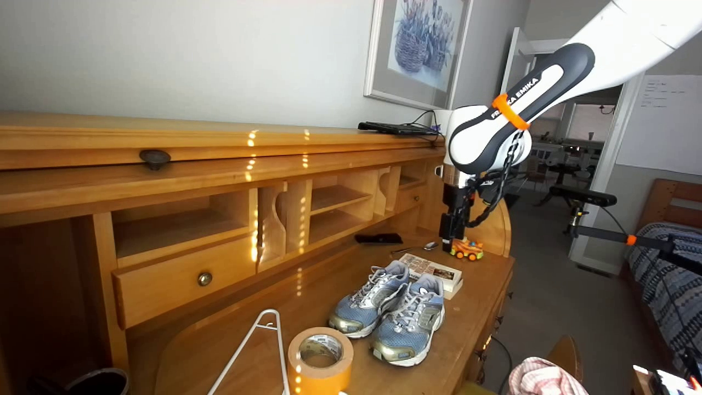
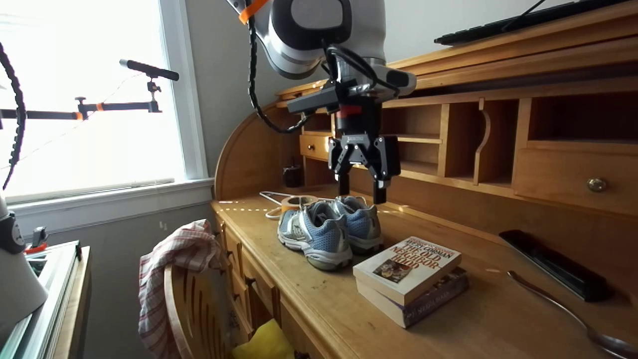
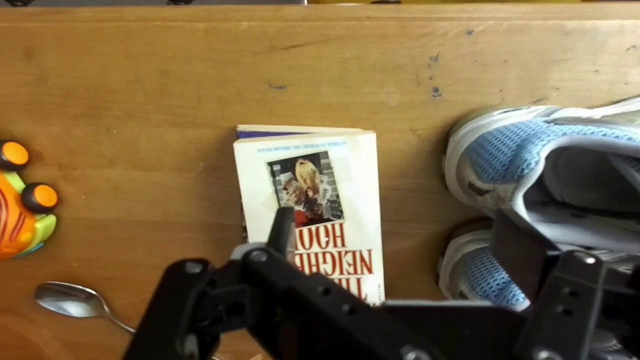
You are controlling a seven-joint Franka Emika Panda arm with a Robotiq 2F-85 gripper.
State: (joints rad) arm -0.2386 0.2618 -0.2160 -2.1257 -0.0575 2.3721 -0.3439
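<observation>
My gripper is open and empty above the desk. In the wrist view its fingers are wide apart, one in front of the upper book, the other in front of the blue-grey shoes. The white paperback lies on a second book, of which a purple edge shows. The pair of shoes also stands in both exterior views. An orange toy car and a metal spoon lie at the wrist view's left. In an exterior view the gripper overlaps the toy car.
A tape roll and a white hanger lie beyond the shoes. A long black object lies near the desk's back. Wooden cubbies rise behind, with a keyboard on top. A chair with a checked cloth stands in front.
</observation>
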